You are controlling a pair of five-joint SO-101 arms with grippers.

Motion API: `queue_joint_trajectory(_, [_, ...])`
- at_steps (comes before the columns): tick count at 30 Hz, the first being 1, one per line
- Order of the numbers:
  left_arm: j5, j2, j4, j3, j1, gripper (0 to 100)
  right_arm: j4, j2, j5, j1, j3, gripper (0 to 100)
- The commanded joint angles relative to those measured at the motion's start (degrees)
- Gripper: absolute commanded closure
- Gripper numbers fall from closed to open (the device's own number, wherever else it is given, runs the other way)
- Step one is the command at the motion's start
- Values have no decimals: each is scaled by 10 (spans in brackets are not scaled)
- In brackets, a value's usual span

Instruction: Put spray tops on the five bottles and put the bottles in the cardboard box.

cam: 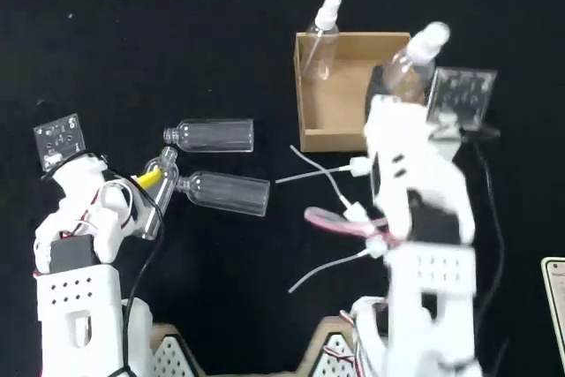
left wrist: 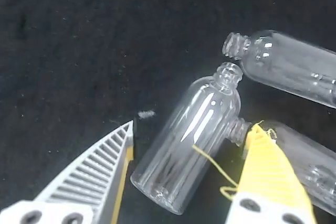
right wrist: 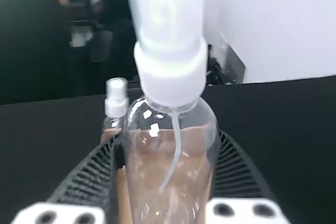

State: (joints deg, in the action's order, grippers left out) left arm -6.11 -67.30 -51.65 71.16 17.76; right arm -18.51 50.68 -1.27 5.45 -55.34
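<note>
Clear capped bottle sits clamped in the right tool, its base cut off. Left tool straddles an uncapped bottle on the surface, apparently open.

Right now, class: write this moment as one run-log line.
right end effector: holds capped bottle over cardboard box | left end effector: around uncapped bottle | spray tops: loose on table
</note>
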Motion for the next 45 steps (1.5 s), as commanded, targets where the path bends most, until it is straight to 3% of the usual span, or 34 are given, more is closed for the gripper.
queue_joint_trajectory(1, [-8, -6, 15, -5, 4, 675, 142, -132, -1, 15, 34, 893])
queue_joint_trajectory(7, [-8, -6, 14, -4, 7, 675, 309, -343, -1, 2, 103, 893])
queue_joint_trajectory(13, [-8, -6, 15, 1, 4, 675, 362, -480, -1, 2, 199, 893])
queue_joint_trajectory(40, [-8, -6, 15, 5, 7, 675, 360, -469, -4, 61, 193, 893])
queue_joint_trajectory(45, [-8, -6, 15, 5, 7, 675, 253, -372, -2, 113, 164, 893])
